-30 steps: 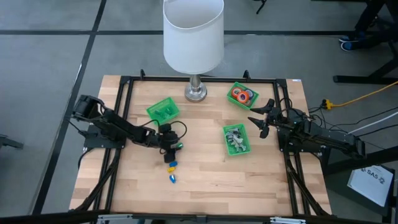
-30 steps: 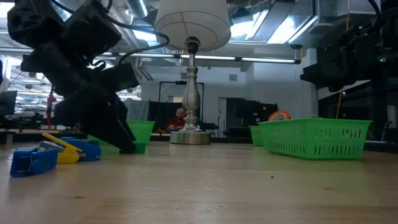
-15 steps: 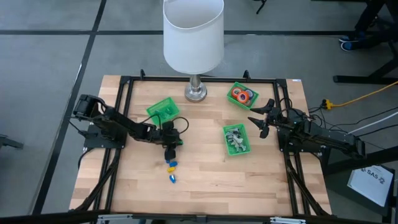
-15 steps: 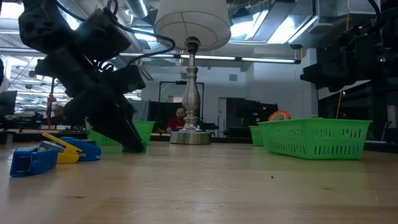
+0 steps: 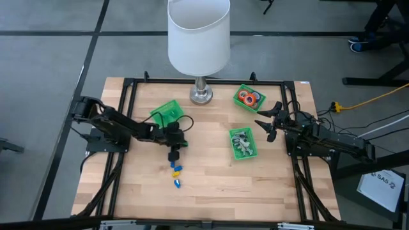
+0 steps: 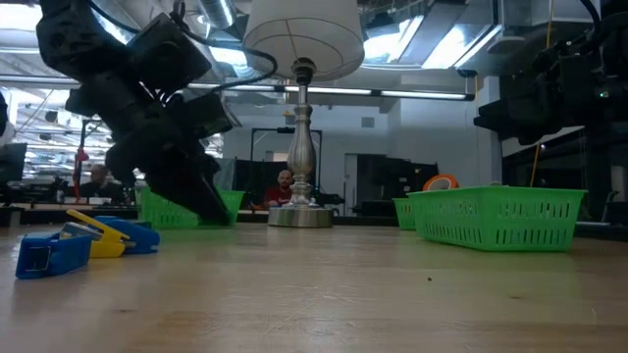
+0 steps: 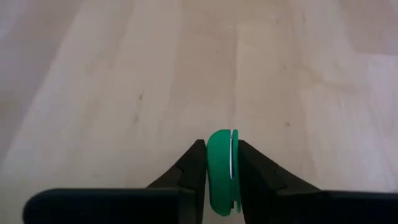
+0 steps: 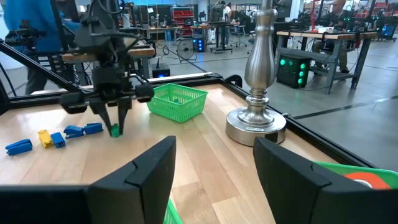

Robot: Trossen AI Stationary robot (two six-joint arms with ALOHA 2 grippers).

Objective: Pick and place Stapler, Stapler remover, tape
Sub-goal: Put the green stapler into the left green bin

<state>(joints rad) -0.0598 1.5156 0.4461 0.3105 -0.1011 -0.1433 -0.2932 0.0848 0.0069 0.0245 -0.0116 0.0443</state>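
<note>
Left gripper (image 7: 219,180) is clamped edge-on across a small green stapler (image 7: 221,171) just above bare wood, presumably for carrying to a green bin (image 5: 167,112); right gripper (image 5: 268,121) waits with fingers spread beside the claw-piece bin (image 5: 243,144).

one readable bit only: white label (image 5: 386,182) on the floor, just off the table (image 5: 211,185) at the right arm's side, w/ dark print that looks like "sa5", rest too small to make out. nothing legible on bins, lamp or arms, or in the room behind.
</note>
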